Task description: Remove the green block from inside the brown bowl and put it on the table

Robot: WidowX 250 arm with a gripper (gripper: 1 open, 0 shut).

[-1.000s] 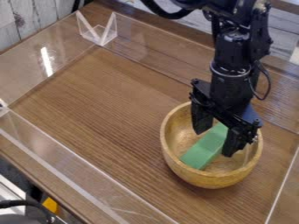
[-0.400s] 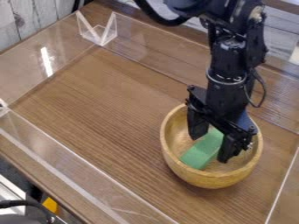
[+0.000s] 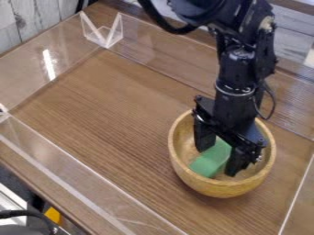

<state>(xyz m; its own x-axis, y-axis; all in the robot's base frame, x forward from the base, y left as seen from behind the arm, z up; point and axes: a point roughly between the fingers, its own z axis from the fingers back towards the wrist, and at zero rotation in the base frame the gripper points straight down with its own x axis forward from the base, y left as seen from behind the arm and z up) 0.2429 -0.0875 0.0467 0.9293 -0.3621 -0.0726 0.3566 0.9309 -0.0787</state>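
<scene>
Reaching into the round light-brown wooden bowl (image 3: 185, 174), the black robotic gripper (image 3: 226, 142) stands released, its fingers around the upper part of the flat bright green rectangular block (image 3: 210, 162), which lies inside.

Green block (image 3: 211, 160) partly hidden

A clear acrylic bracket with a pointed, V-like outline (image 3: 102, 30) stands toward the upper left; a clear acrylic piece with a pale edge (image 3: 4, 112) shows at the left border; pale grey wood-plank panelling (image 3: 35, 16) fills the upper left corner; at the lower left, a black curved cable (image 3: 28, 214) lies beside a small yellow-orange object (image 3: 53, 215), whose exact form is too small to tell.
</scene>
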